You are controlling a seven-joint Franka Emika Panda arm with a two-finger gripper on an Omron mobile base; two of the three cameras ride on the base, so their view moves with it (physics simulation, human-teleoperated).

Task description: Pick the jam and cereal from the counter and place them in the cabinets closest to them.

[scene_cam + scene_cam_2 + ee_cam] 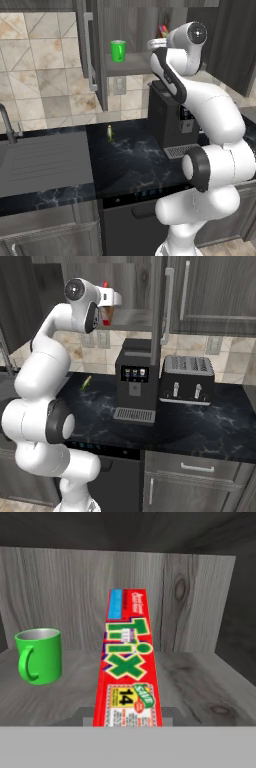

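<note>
Reaching into the open cabinet, the end effector is clamping the cereal box narrow side up, carrying it over the shelf to set it beside the green cup near the shelf's left end. Below, a small yellow-green object is lying on the surface.

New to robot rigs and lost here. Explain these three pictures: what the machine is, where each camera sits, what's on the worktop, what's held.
The machine is a white jointed arm on a driving base in a simulated kitchen. Two cameras ride behind it, left and right; the third sits on its hand.

The gripper is shut on the cereal box, held inside an open wall cabinet beside a green cup.

On the black counter stand a coffee machine and a toaster. A sink lies left.
</note>
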